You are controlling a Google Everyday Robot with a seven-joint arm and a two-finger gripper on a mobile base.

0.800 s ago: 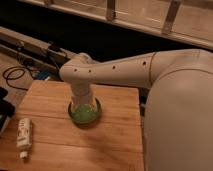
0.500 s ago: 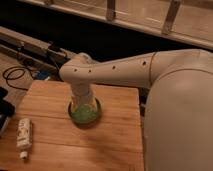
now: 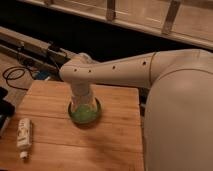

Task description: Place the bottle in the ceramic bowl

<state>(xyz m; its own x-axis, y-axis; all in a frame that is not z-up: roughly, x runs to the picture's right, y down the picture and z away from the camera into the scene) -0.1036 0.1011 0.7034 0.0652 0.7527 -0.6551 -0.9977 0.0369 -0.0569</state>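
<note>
The bottle (image 3: pixel 23 134) lies flat near the left front edge of the desk (image 3: pixel 115 135), well apart from the bowl (image 3: pixel 98 108). Its label print cannot be read. The claw (image 3: pixel 83 106) hangs spread wide over the bowl, gripping nothing. Swinging away low could knock the bowl, and a clumsy nudge could roll the bottle off the edge.

Wooden table (image 3: pixel 115 142) — black cable (image 3: pixel 14 70) beside
</note>
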